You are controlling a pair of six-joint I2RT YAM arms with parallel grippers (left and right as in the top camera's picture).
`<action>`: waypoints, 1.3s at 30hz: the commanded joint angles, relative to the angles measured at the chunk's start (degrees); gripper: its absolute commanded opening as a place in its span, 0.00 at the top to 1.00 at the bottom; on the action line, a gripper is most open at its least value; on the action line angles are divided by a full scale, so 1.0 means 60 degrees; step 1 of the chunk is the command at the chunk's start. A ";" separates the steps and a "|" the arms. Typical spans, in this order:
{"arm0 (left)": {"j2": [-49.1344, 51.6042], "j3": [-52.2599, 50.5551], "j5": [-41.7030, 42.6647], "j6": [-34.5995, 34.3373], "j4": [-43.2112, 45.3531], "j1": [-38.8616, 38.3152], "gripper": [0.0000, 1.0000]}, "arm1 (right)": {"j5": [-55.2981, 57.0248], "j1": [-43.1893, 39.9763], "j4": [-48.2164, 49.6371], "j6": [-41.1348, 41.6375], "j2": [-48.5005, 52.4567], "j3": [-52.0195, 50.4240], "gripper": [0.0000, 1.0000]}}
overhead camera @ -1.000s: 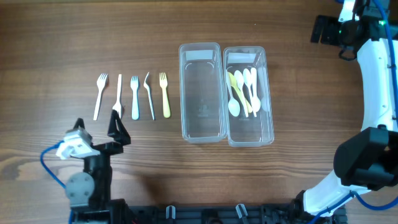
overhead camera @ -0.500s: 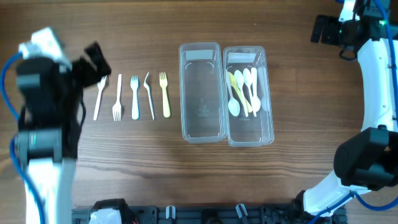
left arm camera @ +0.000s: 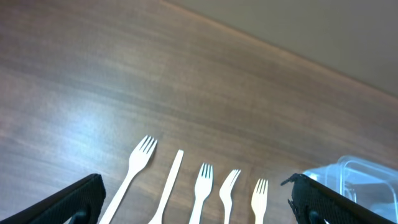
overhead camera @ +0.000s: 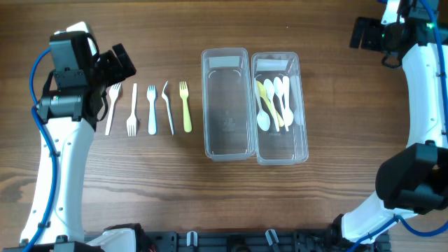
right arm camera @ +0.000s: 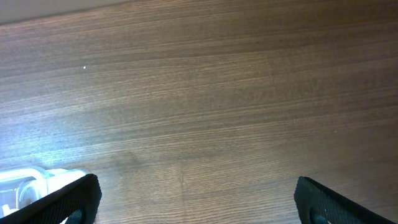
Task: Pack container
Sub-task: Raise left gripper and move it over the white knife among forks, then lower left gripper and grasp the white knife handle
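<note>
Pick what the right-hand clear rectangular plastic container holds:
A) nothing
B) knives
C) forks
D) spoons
D: white and yellow plastic spoons lie inside the right-hand clear rectangular plastic container, while the five plastic forks lie on the wooden table and the left clear container is empty.
</note>
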 commanded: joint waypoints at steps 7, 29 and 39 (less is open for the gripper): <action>0.2146 0.0200 0.0058 0.1268 -0.1005 -0.0044 0.18 | 0.0062 0.0033 0.0022 -0.0120 -0.0124 0.0098 0.00; 0.4200 0.0200 0.0189 0.3217 -0.0976 -0.0044 0.38 | 0.0062 0.0033 0.0022 -0.0120 -0.0124 0.0098 0.00; 0.4630 0.0200 0.0189 0.3177 -0.0940 -0.0044 0.38 | 0.0062 0.0033 0.0022 -0.0120 -0.0124 0.0098 0.00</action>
